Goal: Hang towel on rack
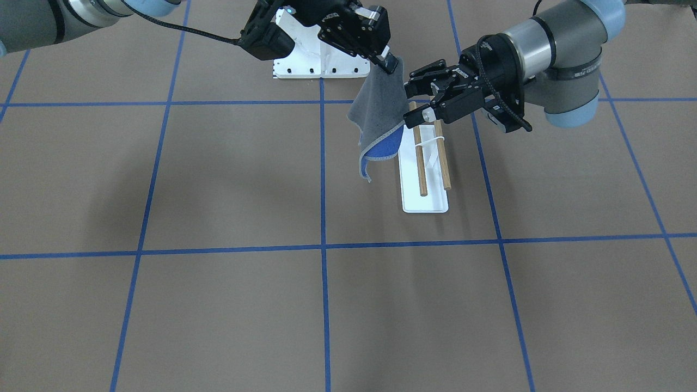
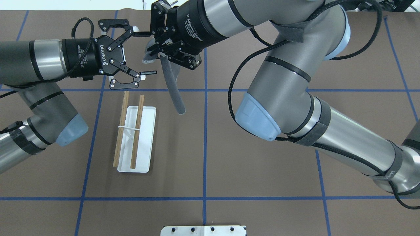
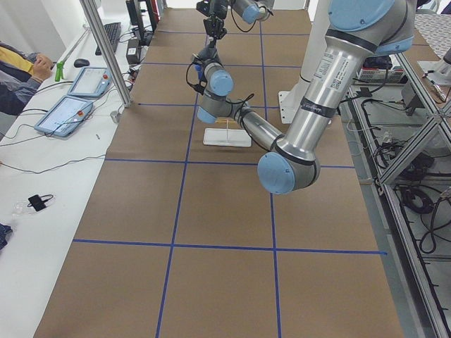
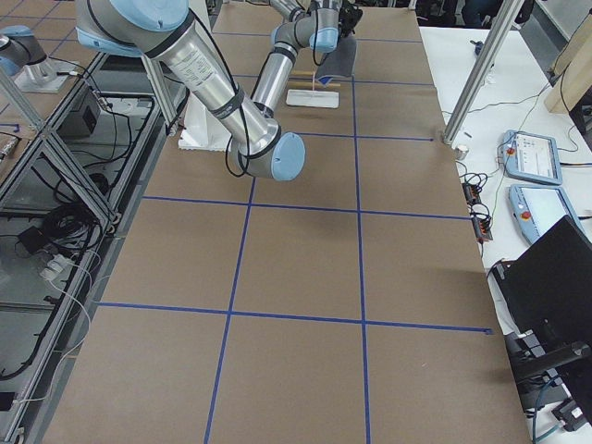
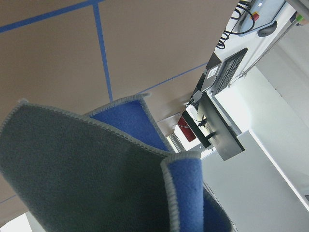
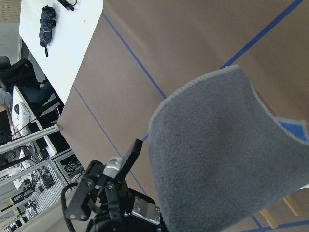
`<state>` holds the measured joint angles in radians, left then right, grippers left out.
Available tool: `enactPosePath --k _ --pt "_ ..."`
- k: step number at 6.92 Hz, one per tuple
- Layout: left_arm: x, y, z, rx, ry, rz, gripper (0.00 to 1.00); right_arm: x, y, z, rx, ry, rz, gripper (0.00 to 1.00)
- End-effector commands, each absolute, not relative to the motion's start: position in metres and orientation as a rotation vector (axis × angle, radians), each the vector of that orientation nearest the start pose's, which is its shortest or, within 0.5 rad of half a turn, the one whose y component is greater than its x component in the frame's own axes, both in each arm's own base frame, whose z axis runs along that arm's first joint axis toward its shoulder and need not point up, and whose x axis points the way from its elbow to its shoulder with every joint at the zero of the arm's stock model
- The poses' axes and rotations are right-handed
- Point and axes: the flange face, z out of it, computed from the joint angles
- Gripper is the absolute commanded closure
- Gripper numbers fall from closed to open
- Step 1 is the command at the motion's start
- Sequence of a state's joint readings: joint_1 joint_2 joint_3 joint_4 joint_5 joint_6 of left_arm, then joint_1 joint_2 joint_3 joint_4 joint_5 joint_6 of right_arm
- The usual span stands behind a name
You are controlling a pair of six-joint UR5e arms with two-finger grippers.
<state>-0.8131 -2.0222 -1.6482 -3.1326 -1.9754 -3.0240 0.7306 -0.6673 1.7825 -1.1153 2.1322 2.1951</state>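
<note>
The towel (image 1: 381,111) is grey with a blue reverse and hangs in the air from one corner. My right gripper (image 1: 389,63) is shut on that corner. In the overhead view the towel (image 2: 174,88) shows edge-on, to the right of the rack. The rack (image 1: 425,198) is a white tray base with two wooden rods (image 2: 136,131) lying along it. My left gripper (image 1: 416,93) is open, below the towel's top edge, above the rack's far end, its jaws spread beside the cloth. The lower left of the left wrist view is filled by the towel (image 5: 87,179); the right wrist view also shows it (image 6: 217,154).
A white mounting plate (image 1: 321,60) sits at the robot's base. Blue tape lines (image 2: 205,164) grid the brown table. A side table with tablets (image 3: 70,105) and an operator runs along the table's far edge.
</note>
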Motion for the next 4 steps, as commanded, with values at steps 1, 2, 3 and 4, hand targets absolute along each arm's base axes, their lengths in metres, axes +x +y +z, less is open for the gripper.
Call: enactPosePath --k 1,2,3,4 --pt "0.3106 -0.4665 0.214 -0.929 2.003 -0.952 0.64 -0.3868 -0.454 -0.0255 -0.363 -1.562 0.621 1.0" --pt "0.3097 -0.4668 0.2139 -0.926 2.005 -0.951 0.85 -0.3868 -0.4539 -0.0255 -0.364 -1.562 0.62 1.0" --pt "0.3097 -0.4656 0.2158 -0.926 2.01 -0.943 0.91 -0.3858 -0.4528 -0.0263 -0.366 -1.564 0.618 1.0" --pt "0.3087 -0.4658 0.2175 -0.925 2.009 -0.945 0.98 -0.3855 -0.4525 -0.0258 -0.366 -1.564 0.618 1.0"
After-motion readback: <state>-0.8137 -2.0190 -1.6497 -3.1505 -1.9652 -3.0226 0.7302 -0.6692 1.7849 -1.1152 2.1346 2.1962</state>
